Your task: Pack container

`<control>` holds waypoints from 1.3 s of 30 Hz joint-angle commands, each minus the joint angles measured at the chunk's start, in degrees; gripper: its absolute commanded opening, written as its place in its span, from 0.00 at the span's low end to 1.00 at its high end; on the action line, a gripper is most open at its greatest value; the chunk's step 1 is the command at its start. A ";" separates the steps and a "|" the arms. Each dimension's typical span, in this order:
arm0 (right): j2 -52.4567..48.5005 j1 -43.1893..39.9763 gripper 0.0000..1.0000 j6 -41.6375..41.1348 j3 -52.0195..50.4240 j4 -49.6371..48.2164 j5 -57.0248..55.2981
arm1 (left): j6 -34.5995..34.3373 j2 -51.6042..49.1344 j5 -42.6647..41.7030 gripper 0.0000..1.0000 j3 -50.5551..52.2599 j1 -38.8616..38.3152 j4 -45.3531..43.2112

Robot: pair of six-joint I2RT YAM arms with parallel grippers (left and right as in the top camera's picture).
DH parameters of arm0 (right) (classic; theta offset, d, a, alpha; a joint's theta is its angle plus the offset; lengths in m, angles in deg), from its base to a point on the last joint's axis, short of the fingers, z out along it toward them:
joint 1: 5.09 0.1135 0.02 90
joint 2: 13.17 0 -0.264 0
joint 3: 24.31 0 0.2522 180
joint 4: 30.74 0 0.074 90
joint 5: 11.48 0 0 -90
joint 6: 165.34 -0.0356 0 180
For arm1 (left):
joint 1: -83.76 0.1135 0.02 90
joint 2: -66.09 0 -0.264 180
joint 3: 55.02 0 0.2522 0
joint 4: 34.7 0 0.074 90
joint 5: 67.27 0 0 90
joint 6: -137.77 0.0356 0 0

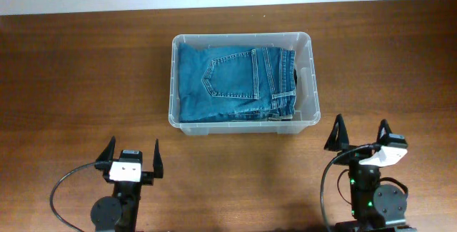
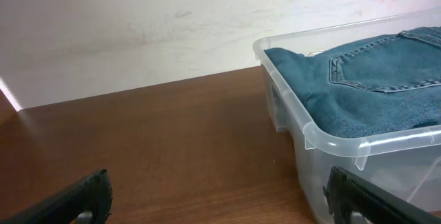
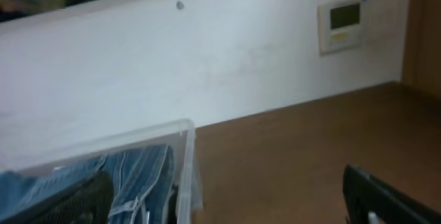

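The left end effector stands with its fingers spread wide and nothing between them. The right end effector is the same, gaping and empty. Both sit near the front of the bench, well apart from each other.

Beyond and between them, toward the back of the bench, is the container. A folded pair of jeans lies flat inside it, with a strip of free space along its right side.

To my eye the packing looks done or nearly so. I see no lid or other item to pick up, so any next move would need something brought in.

Both wrist views cut their fingers down to dark tips. The right one is blurred. A dark patch beside the jeans' waistband is too dim to name.
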 commanded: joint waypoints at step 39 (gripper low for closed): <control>7.50 -1.84 0.98 8.44 -9.53 5.18 7.50 | 0.76 0.39 0.22 1.00 0.50 0.26 -0.13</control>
